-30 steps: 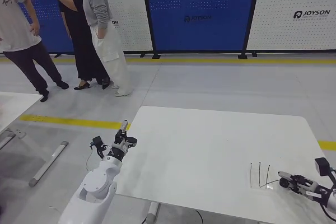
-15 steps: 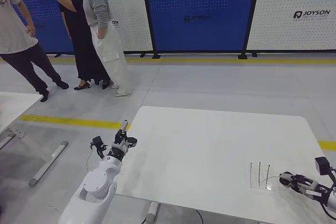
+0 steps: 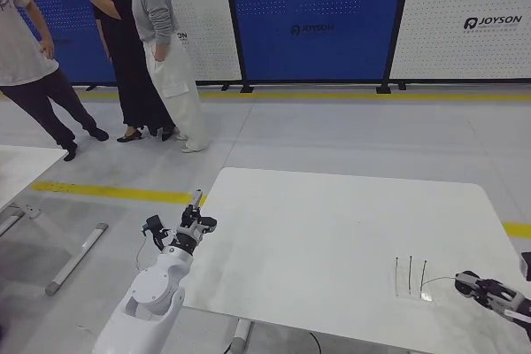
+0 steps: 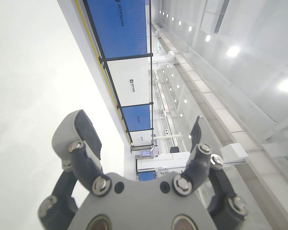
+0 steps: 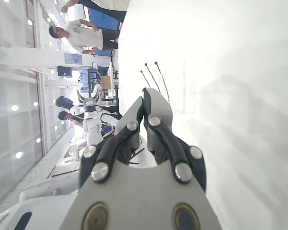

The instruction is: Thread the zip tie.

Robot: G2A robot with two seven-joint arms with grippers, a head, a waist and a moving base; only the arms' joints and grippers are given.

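L gripper [image 4: 140, 116] jaws apart, R gripper [image 5: 143, 94] jaws together, zip ties [image 5: 151, 76] tails hidden behind it

Overall: bright, even indoor light in all three views.
Source: round white ceiling lamps [image 4: 232, 51], set in rows overhead.
Glare: the smooth white rectangular table top [image 3: 336, 239] washes out to almost plain white in both wrist views, and the lamps bloom.
Contrast: a thin black zip tie [image 5: 163, 82] reads dark on the pale top.
Reflections: the glossy pale grey floor [image 3: 336, 133] faintly mirrors the wall panels.
Distortion: the blue and white perforated panel fence [image 4: 124, 37] bows towards the edges in the left wrist view.
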